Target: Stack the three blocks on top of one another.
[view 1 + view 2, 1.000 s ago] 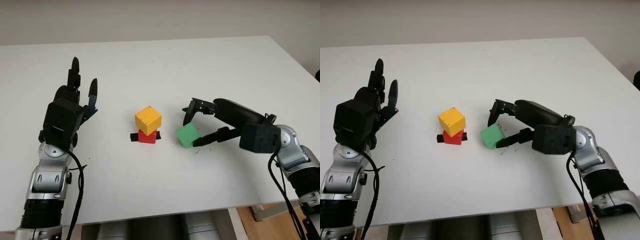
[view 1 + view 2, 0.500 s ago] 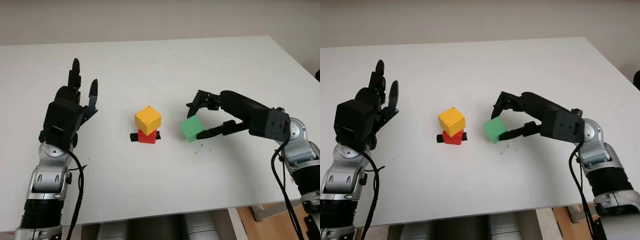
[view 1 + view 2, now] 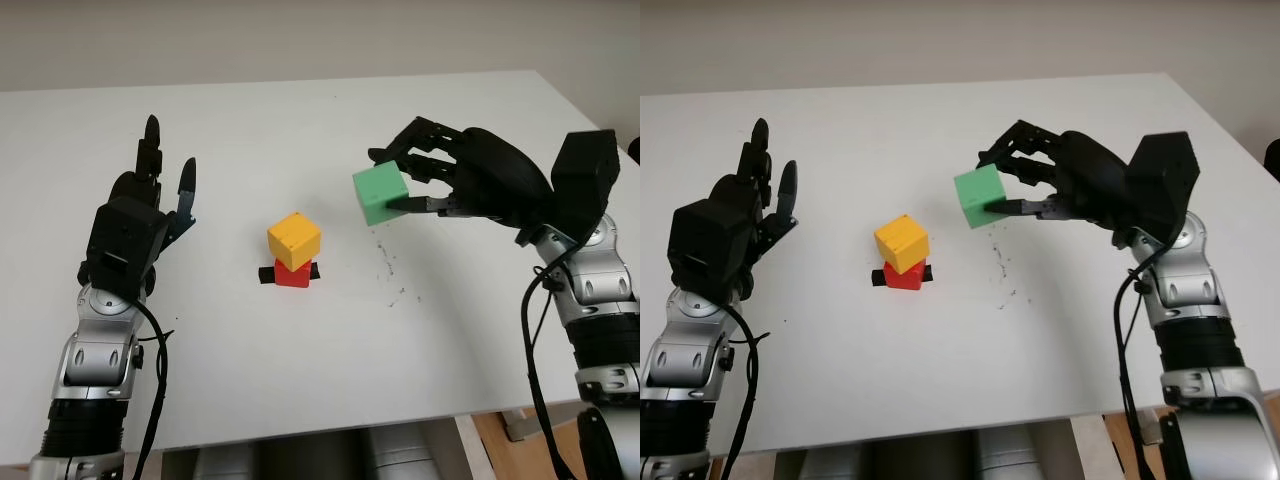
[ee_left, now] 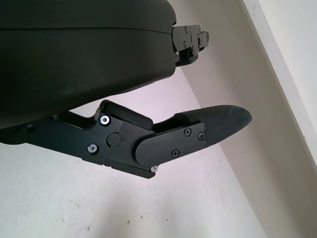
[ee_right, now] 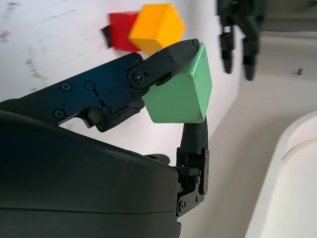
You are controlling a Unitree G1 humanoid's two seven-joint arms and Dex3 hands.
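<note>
A yellow block point(image 3: 294, 240) sits on a red block point(image 3: 293, 275) at the middle of the white table point(image 3: 300, 130). My right hand point(image 3: 418, 178) is shut on a green block point(image 3: 380, 195) and holds it in the air, up and to the right of the stack. In the right wrist view the green block point(image 5: 181, 90) is pinched between black fingers point(image 5: 168, 58), with the yellow block point(image 5: 156, 27) and red block point(image 5: 121, 31) beyond it. My left hand point(image 3: 150, 195) is open, raised above the table left of the stack.
A strip of black tape point(image 3: 270, 274) lies under the red block. Faint dark scuff marks point(image 3: 388, 270) dot the table right of the stack. The table's front edge point(image 3: 300, 430) runs close to my arms.
My right hand has lifted the green block off the table and carried it up and away, above the level of the stack. The left hand has not moved.
</note>
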